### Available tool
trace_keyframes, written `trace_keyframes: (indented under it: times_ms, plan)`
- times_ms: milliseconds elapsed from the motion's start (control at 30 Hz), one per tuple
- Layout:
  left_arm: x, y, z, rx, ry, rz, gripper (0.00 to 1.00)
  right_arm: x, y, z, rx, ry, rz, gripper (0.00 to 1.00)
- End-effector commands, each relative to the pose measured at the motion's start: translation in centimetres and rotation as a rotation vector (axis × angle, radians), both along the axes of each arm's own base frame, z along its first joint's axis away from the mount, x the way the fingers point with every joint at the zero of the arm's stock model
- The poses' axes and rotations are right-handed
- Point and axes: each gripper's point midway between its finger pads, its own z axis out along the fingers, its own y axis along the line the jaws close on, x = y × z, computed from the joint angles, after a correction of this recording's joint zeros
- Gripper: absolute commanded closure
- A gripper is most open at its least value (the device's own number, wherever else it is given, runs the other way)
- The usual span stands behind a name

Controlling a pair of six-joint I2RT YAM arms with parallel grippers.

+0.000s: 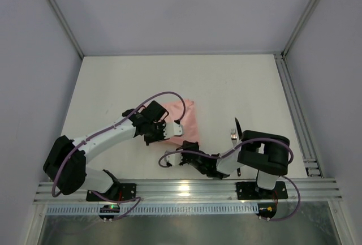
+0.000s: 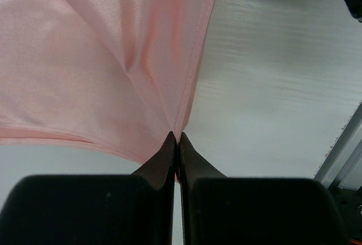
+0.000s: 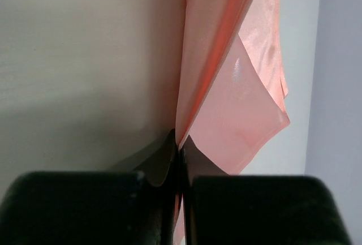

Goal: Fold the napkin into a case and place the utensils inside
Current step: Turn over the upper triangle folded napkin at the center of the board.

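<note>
mid-fold imo; left gripper and right gripper both pinch the napkin edge; next the left one would let go of it

— Where is there room?
— Over the far half of the table, all bare; I can pass there freely.
— And near?
— The napkin fills the middle, my right arm crosses the near strip, the utensils lie just beside it, rails edge the right side.
</note>
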Motion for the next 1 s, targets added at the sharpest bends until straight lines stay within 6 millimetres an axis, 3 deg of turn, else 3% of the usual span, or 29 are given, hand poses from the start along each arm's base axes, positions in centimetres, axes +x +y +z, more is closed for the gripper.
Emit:
trace_keyframes:
  times_ms: [0, 67, 133, 200, 267, 367, 633, 733, 767, 867, 967]
  plan:
    - [-0.4, -0.1, 1.0, -0.038, 0.009, -0.015, 1.0, 0.0, 0.3, 1.1, 0.069, 0.055, -0.04, 0.96]
    - [-0.8, -0.1, 0.7, -0.041, 0.025, -0.015, 1.0, -0.4, 0.0, 1.3, 0.093, 0.105, -0.046, 0.96]
    - [-1.4, -0.1, 0.4, -0.051, 0.052, -0.022, 0.93, -0.9, 0.3, 2.0, 0.114, 0.138, -0.024, 0.96]
    - [-2.0, -0.5, 0.8, -0.084, 0.076, -0.029, 0.77, -1.2, 0.9, 2.7, 0.142, 0.178, -0.01, 0.96]
    - [-2.2, -0.4, 1.6, -0.104, 0.095, -0.016, 0.61, -1.2, 0.5, 2.1, 0.121, 0.241, -0.018, 0.96]
    - [-2.3, -0.5, 3.6, -0.161, 0.132, 0.012, 0.52, -1.9, 0.7, 2.0, 0.106, 0.333, 0.021, 0.96]
    - [-2.6, 1.7, 8.7, -0.27, 0.162, 0.145, 0.48, -3.5, 1.8, 3.4, 0.17, 0.628, 0.102, 0.96]
    - [-1.5, 2.8, 10.0, -0.31, 0.12, 0.23, 0.48, -2.6, 1.6, 4.1, 0.198, 0.706, 0.087, 0.96]
    - [-0.4, 2.7, 10.4, -0.335, 0.086, 0.273, 0.48, -2.7, 2.4, 4.6, 0.216, 0.744, 0.119, 0.96]
    - [0.8, 1.5, 10.8, -0.418, 0.071, 0.306, 0.47, -2.2, 1.8, 4.0, 0.22, 0.844, 0.109, 0.96]
    - [1.1, -1.3, 10.8, -0.561, 0.098, 0.214, 0.45, -1.7, 1.9, 4.0, 0.265, 0.916, 0.106, 0.96]
